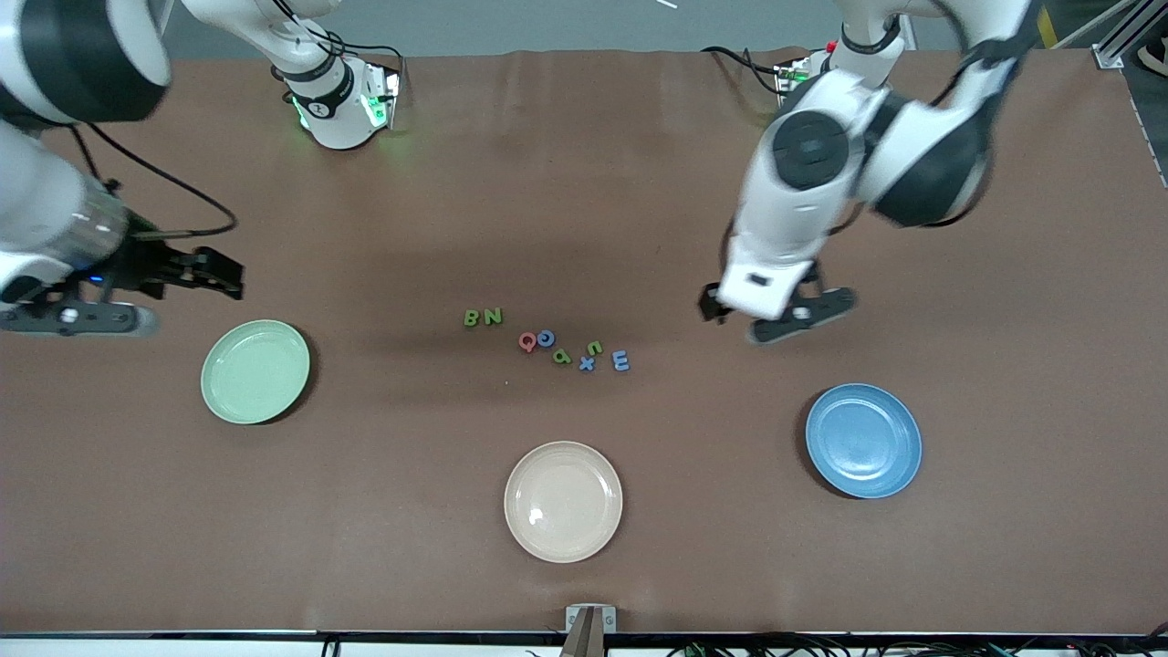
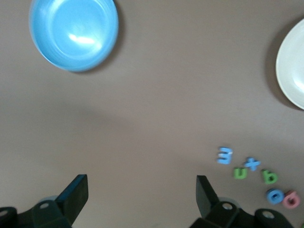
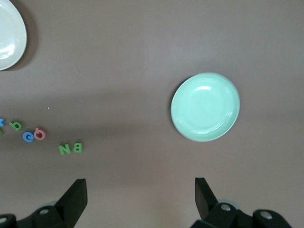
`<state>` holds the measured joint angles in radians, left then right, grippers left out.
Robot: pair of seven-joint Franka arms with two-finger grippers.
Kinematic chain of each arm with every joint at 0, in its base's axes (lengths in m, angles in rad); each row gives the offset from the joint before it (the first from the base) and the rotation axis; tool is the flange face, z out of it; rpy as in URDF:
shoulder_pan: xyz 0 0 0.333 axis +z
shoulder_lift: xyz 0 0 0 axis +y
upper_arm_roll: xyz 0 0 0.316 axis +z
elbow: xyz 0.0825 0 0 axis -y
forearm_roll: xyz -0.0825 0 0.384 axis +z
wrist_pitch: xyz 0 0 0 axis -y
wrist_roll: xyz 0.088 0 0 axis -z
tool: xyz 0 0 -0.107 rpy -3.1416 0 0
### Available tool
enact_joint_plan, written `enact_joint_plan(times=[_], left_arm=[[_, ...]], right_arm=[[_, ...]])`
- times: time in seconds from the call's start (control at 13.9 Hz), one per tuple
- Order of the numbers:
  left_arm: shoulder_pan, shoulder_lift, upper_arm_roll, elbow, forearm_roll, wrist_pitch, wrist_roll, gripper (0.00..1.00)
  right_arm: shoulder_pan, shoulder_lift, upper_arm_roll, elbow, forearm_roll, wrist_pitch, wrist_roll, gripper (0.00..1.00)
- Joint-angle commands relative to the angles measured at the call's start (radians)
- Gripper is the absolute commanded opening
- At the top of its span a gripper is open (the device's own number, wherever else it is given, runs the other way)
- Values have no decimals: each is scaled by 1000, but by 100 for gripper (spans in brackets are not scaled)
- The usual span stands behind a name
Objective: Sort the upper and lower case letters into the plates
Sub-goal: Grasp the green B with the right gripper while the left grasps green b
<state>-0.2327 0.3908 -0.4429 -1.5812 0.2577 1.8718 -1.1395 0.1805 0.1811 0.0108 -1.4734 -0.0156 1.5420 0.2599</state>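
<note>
Letters [image 1: 546,340] lie in a tight row mid-worktop, farther from the front camera than the beige plate [image 1: 563,501], none sorted yet. Left claw [image 1: 777,315] spread, empty, over bare worktop near blue plate [image 1: 863,440]; right claw [image 1: 187,271] spread, empty, by mint plate [image 1: 255,370]. Risk: pieces are tiny and close together, so a pinch may nudge neighbours or grab two; the Q and the o look alike, easy case mix-up

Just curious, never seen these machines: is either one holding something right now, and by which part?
Nothing is held. The left pincer and right pincer both hang open over bare table; the letters lie untouched.
</note>
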Motion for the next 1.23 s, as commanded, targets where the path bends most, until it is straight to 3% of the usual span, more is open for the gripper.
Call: enact_joint_plan(times=[0.0,0.22,0.43,0.72,1.15], left_arm=[[-117,239,9,240,44,-8,-207,100],[-233,335,74,274,55,123,-302,100],[-289,404,109,280,51,249,-432,100],[-405,537,174,404,51,285,-594,95],[-442,612,185,411,48,400,-678,79]], right_arm=[[106,-43,-5,-212,13,134,194,100],[168,-89,-5,-492,77,434,258,100],[234,-77,-5,-654,79,688,327,100],[307,58,-5,-696,79,892,401,100],[306,234,-8,-690,79,1070,398,99]])
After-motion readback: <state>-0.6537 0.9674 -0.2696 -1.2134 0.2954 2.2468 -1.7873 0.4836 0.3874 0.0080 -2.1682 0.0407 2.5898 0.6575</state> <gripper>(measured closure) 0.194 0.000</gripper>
